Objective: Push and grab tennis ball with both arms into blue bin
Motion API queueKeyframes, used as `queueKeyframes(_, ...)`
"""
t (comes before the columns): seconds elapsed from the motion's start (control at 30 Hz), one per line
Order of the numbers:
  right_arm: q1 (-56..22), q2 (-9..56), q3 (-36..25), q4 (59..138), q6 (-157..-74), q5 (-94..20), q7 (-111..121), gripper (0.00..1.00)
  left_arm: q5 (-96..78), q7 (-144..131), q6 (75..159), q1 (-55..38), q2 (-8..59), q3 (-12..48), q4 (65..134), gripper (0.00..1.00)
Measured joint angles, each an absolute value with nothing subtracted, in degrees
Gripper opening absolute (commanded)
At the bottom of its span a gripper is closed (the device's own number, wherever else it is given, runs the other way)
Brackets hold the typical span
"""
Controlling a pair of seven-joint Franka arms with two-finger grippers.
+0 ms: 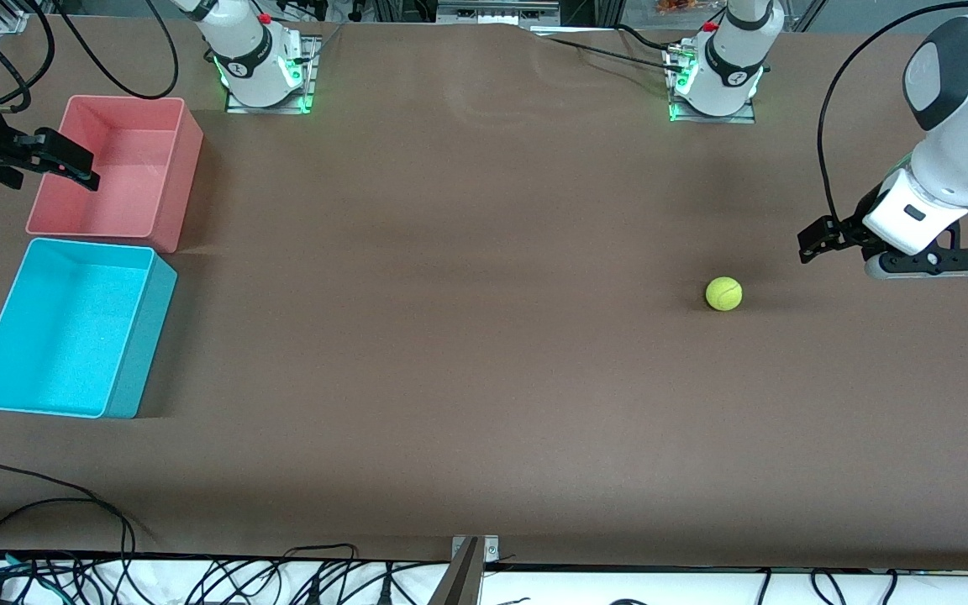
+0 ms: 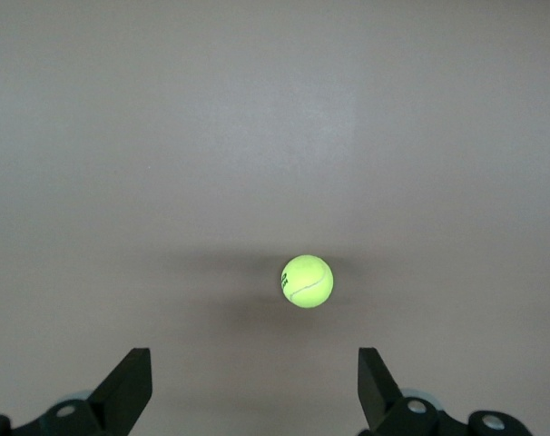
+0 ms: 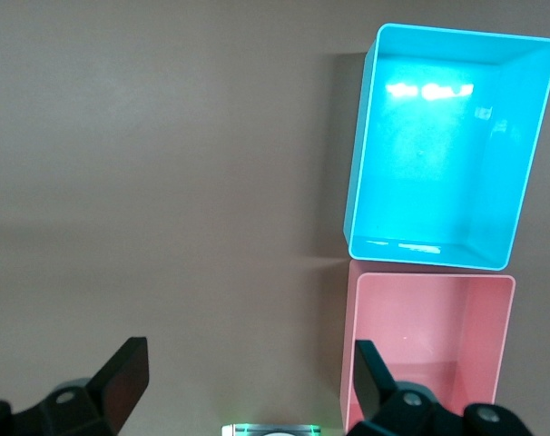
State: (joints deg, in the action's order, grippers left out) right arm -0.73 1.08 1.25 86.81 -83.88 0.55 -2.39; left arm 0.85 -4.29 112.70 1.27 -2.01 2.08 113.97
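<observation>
I had the small fuzzy yellow-green tennis ball (image 1: pixel 723 293) resting on the brown table toward the left arm's end, well apart from the bright cyan rectangular plastic bin (image 1: pixel 135 353). The left gripper (image 1: pixel 822 239) hung beside it, jaws spread, ball centred ahead of them. The right gripper (image 1: pixel 60 160), also spread, waited by the pink-red tub (image 1: pixel 186 168); its fingertips were probably partly hidden.

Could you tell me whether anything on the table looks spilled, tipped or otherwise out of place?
Nothing stands out. The tennis ball lies alone on the table toward the left arm's end. The blue bin and pink bin stand upright side by side at the right arm's end, both empty.
</observation>
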Motion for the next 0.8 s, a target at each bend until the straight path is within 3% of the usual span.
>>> queueKeyframes(0.3,-0.73,1.1,1.24,86.81,-83.84,0.55,-2.41,1.0,0.85,-4.29,111.62,1.25,-5.32,2.08,112.92,1.0)
queueKeyframes(0.8,-0.73,1.12,1.24,86.81,-83.79,0.55,-2.41,1.0,0.85,-4.28,93.78,1.22,-9.01,2.09,100.6,1.0)
